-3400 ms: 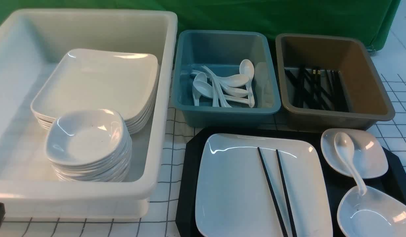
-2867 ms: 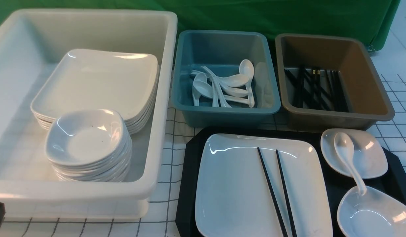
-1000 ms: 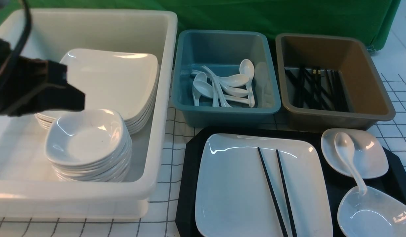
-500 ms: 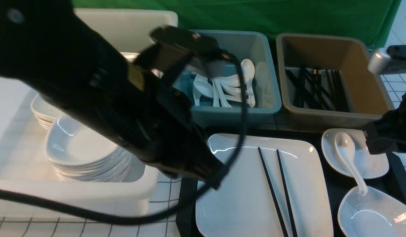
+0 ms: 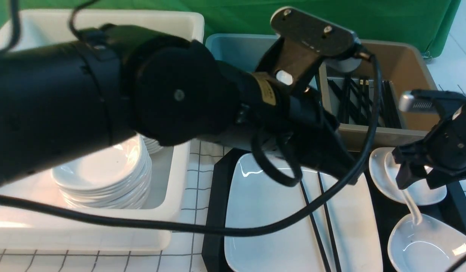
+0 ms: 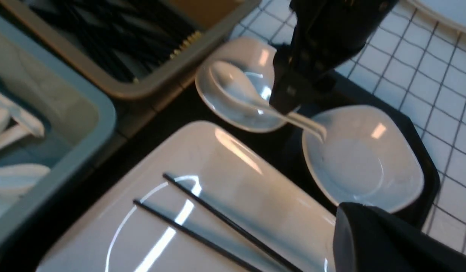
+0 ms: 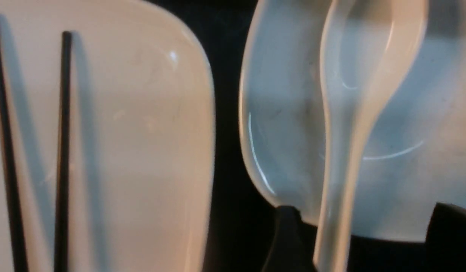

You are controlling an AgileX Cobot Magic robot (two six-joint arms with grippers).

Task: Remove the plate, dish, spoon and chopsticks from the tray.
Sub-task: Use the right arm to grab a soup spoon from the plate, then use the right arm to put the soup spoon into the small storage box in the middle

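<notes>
Hovering low over the far right part of the tray (image 5: 214,211), your right gripper (image 5: 417,184) has its two fingers spread wide, one on each side of the spoon (image 5: 411,202) handle. In the right wrist view you can see a gap between each finger and the handle, so nothing is gripped. The spoon's bowl lies in the far dish (image 5: 433,194). Its handle runs out over that rim and rests its end on the near dish (image 5: 425,245). Both dishes sit on the right side of the tray, just beside each other.

Your left arm (image 5: 104,94) sweeps in from the left across the white tub (image 5: 176,181) and the blue tub (image 5: 236,49). Your left gripper (image 5: 340,168) hangs above the far edge of the plate (image 5: 263,211), near the far ends of the chopsticks (image 5: 325,234). Only one of its fingers (image 6: 384,241) shows in the left wrist view, but it is shut, with nothing in it.

The plate fills the left and middle of the tray. The chopsticks lie side by side, slightly apart, on its right half, running from far to near. Behind the tray, the brown tub (image 5: 406,68) holds more black sticks, and the white tub holds a stack of small dishes (image 5: 104,177).
</notes>
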